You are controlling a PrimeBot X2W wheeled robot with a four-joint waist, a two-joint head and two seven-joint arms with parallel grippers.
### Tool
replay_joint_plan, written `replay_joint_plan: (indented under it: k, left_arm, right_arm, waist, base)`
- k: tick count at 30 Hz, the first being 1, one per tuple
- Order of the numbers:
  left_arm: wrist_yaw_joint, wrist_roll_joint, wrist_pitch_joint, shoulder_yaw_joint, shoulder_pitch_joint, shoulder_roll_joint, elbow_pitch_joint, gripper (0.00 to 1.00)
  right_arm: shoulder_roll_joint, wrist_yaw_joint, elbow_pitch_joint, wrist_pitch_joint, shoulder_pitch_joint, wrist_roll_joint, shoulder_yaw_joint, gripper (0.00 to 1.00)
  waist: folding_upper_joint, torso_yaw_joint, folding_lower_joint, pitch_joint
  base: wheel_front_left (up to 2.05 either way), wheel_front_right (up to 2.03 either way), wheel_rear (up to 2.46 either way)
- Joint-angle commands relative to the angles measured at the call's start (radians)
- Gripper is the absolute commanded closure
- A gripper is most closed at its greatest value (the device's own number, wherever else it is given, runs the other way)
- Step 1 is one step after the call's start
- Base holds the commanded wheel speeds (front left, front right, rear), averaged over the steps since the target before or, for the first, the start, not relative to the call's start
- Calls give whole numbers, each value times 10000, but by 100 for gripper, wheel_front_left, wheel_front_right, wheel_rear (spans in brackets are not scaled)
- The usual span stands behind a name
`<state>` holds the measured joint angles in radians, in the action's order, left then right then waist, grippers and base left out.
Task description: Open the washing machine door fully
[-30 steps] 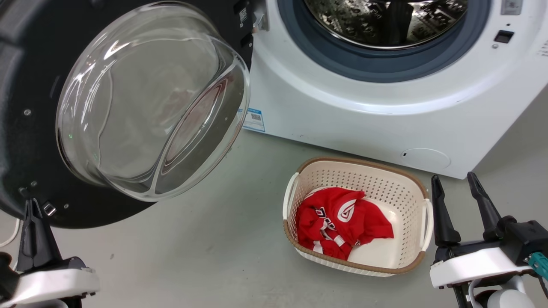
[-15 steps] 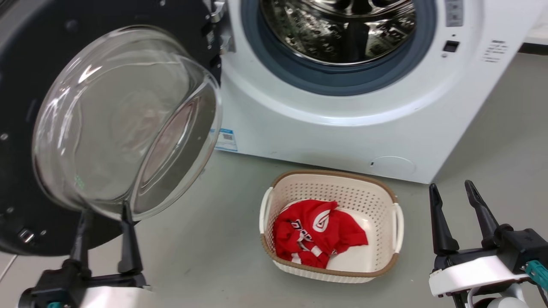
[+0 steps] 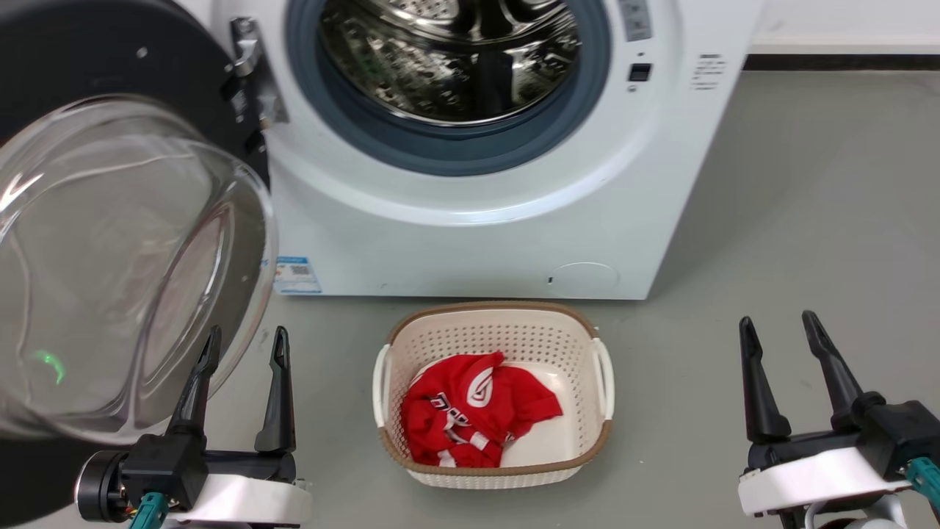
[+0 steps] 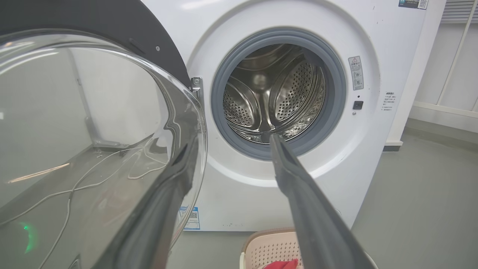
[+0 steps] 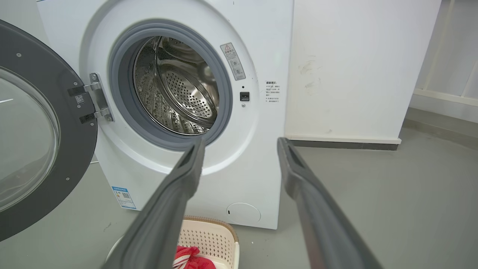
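Both left fingers (image 3: 277, 397) and right fingers (image 3: 756, 386) gape empty; the washing machine door (image 3: 125, 257) seemingly stands wide.

You won't get one fully readable word out of this. Straight ahead of your left gripper (image 3: 247, 332), low on the washing machine (image 3: 477, 242) front, there's a blue-and-white sticker (image 3: 297, 274) with a QR code, but the print is too tiny to read. Between the left gripper and your right gripper (image 3: 777, 317), the red garment (image 3: 470, 411) in the basket (image 3: 488, 305) has white lettering and a round white logo, too crumpled to read. Up beyond the right gripper's fingertips there's a grey warning sticker (image 5: 232, 61) with a triangle sign, and next to it a small block of print (image 5: 271, 91), also illegible. The washing machine door (image 5: 78, 142) has a small coded tag (image 5: 79, 99) by the hinge (image 5: 98, 97).
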<state>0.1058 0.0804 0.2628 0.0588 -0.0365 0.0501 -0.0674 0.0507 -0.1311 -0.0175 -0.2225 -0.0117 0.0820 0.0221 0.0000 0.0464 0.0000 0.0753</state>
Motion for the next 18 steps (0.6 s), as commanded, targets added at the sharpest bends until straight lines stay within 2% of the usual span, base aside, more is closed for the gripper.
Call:
replay_joint_plan:
  k: [1,8,18]
  left_arm:
    - [37,-83,27,-7,52,6,16,0]
    - [42,-156,27,12,-124,5,117,0]
    - [24,-154,27,34,-243,4,240,0]
  right_arm:
    - [-13,7,-59,11,-138,-20,-20,0]
    - [-13,7,-39,46,-357,20,-98,0]
    - [-13,7,120,-6,-332,156,-192,0]
  waist:
    - [0,-287,0,-126]
    - [0,-509,0,-256]
    - [0,-452,0,-322]
  base:
    - [0,0,0]
    - [0,0,0]
    - [0,0,0]
